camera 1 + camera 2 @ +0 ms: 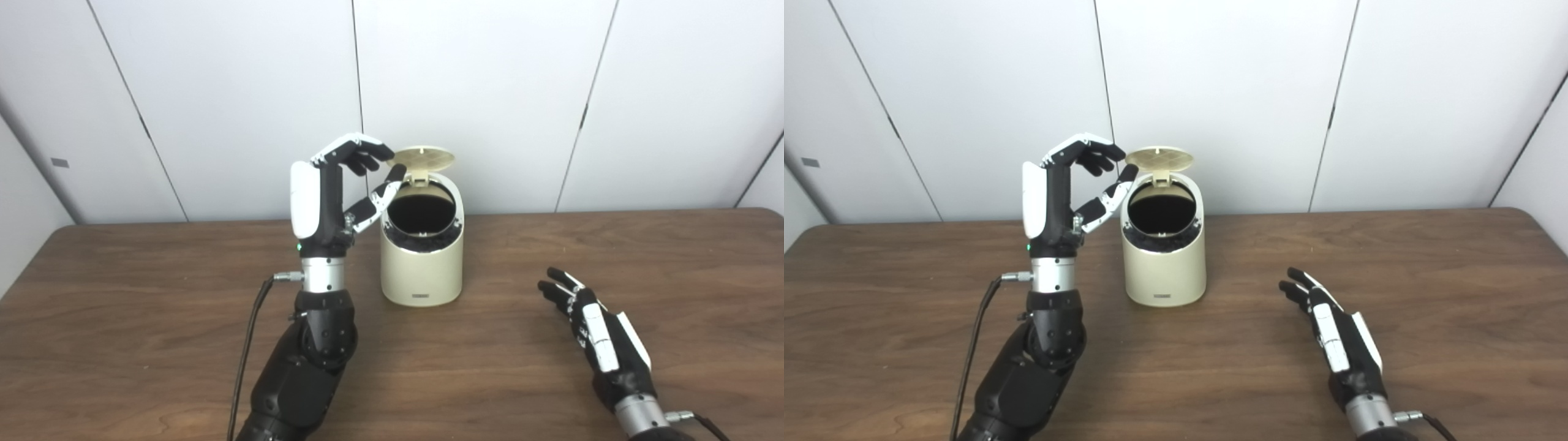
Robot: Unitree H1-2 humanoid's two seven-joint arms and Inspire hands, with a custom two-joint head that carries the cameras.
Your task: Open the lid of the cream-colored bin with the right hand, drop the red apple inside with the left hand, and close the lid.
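Brown wood-grain table (122, 318), rounded far corners. Behind: white panelled wall (478, 92), dark vertical seams. Small grey tag (59, 163) on left panel.

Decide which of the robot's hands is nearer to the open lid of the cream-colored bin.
Left. The left hand is raised beside the bin, its fingertips right at the upright lid. The right hand lies low over the table, well off to the bin's right.
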